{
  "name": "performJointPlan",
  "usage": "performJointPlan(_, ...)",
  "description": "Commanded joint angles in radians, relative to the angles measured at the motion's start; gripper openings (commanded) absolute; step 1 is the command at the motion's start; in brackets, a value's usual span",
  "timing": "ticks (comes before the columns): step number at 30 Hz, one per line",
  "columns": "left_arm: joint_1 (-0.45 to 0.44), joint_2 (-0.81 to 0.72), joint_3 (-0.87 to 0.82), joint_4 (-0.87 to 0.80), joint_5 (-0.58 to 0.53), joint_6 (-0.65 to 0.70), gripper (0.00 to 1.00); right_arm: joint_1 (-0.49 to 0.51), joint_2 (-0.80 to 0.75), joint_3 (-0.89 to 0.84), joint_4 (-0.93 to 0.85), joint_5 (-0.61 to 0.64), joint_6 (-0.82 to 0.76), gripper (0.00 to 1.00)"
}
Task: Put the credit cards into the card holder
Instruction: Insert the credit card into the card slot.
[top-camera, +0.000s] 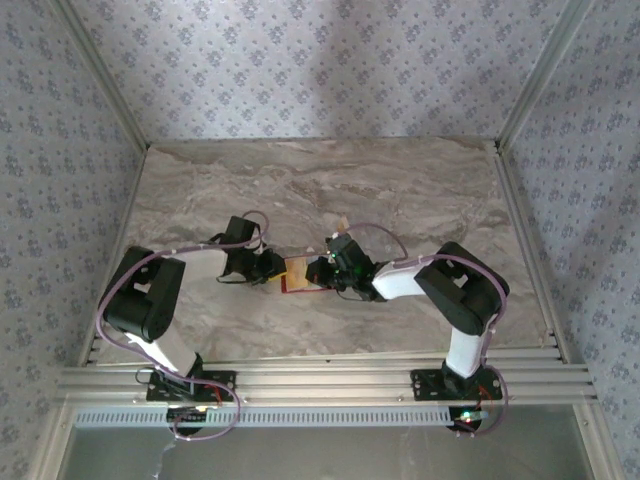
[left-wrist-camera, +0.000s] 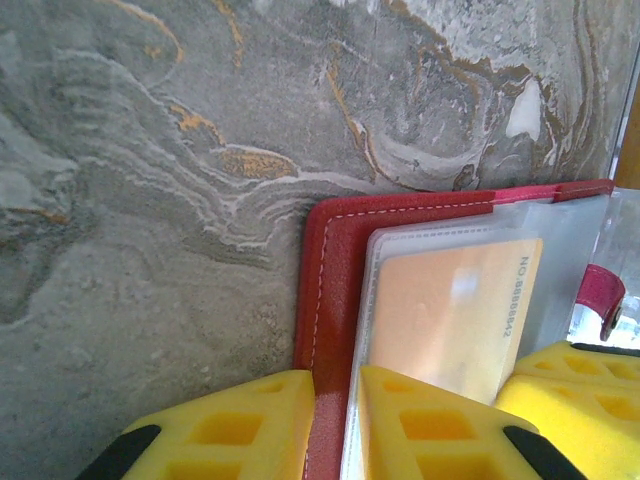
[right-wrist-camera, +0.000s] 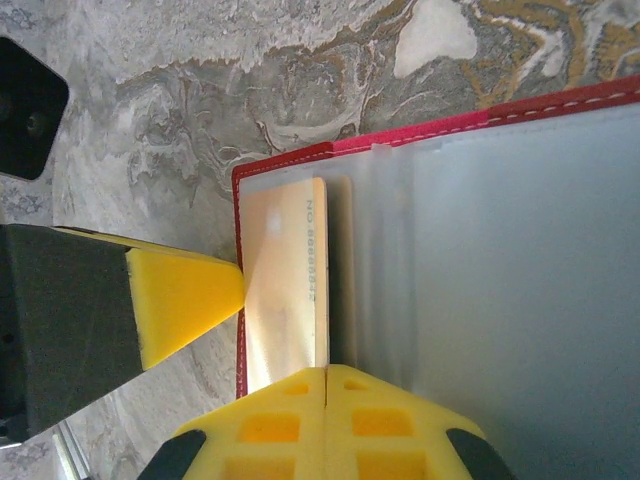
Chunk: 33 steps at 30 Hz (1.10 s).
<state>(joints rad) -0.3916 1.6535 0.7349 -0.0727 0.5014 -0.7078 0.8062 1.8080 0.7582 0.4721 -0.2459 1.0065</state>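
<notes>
The right tool (right-wrist-camera: 327, 385) has its yellow pads pressed together. Their tips sit at the near end of the thin pale tan-yellow credit card (right-wrist-camera: 285, 290), whose long axis runs straight up the frame away from them, towards the holder's top edge. The left tool (left-wrist-camera: 335, 400) rests, part open, on the left rim of the small red folding card holder (left-wrist-camera: 330, 250), steadying it on the marbled grey surface (left-wrist-camera: 150, 200). Clear plastic sleeves (right-wrist-camera: 520, 280) lie to the card's right. The right arm looks better placed to push.

Both arms bent inward, wrists low; left tool (left-wrist-camera: 330, 385) part open, right tool (right-wrist-camera: 328, 385) closed.
</notes>
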Motion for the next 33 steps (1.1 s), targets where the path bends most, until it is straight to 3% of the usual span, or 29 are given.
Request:
performJointPlan(1,-0.029,0.052,-0.008,-0.056,-0.027,-0.008,0.21,0.024,0.027,0.038,0.019,0.005,0.01,0.0)
performJointPlan(5,-0.029,0.052,-0.005,-0.063,-0.032,-0.005,0.21,0.035,0.008,0.063,-0.059,0.012,-0.036,0.01)
performJointPlan(12,-0.027,0.045,-0.005,-0.069,-0.037,-0.002,0.21,0.048,-0.053,0.105,-0.265,0.043,-0.132,0.25)
performJointPlan(21,-0.023,0.043,-0.005,-0.073,-0.04,0.003,0.21,0.049,-0.131,0.136,-0.454,0.067,-0.216,0.43)
performJointPlan(26,-0.021,0.039,-0.006,-0.073,-0.037,0.002,0.21,0.049,-0.181,0.218,-0.682,0.159,-0.312,0.45)
performJointPlan(33,-0.019,0.031,-0.009,-0.073,-0.035,0.002,0.21,0.033,-0.123,0.424,-0.971,0.289,-0.511,0.3)
